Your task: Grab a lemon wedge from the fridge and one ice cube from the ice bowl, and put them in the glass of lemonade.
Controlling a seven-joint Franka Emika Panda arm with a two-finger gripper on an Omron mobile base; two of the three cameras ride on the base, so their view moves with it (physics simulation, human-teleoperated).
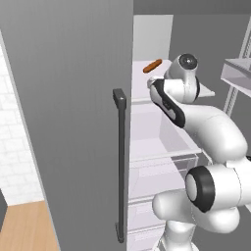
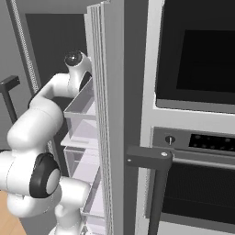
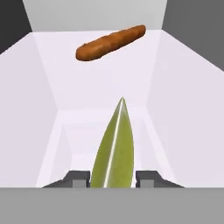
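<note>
From the hand camera, the lemon wedge (image 3: pixel 113 151) stands on edge between the two dark fingertips (image 3: pixel 78 178), its pointed end aimed away toward the back of the white fridge shelf (image 3: pixel 170 105); the jaws sit against both of its sides, grasping it. Beyond the wedge on the same shelf lies an orange-brown sausage (image 3: pixel 110 42), well apart from it. The left base camera gives the wider setting: the grey fridge (image 1: pixel 68 98) with its black bar handle (image 1: pixel 120 166), the open compartment with white shelves, the sausage near the back, and the arm (image 1: pixel 206 127) reaching in over the shelf, its body hiding the wedge. The right base camera looks past the edge of the open fridge door at clear door bins (image 2: pixel 82 108), with an oven (image 2: pixel 197 137) alongside to the right.
</note>
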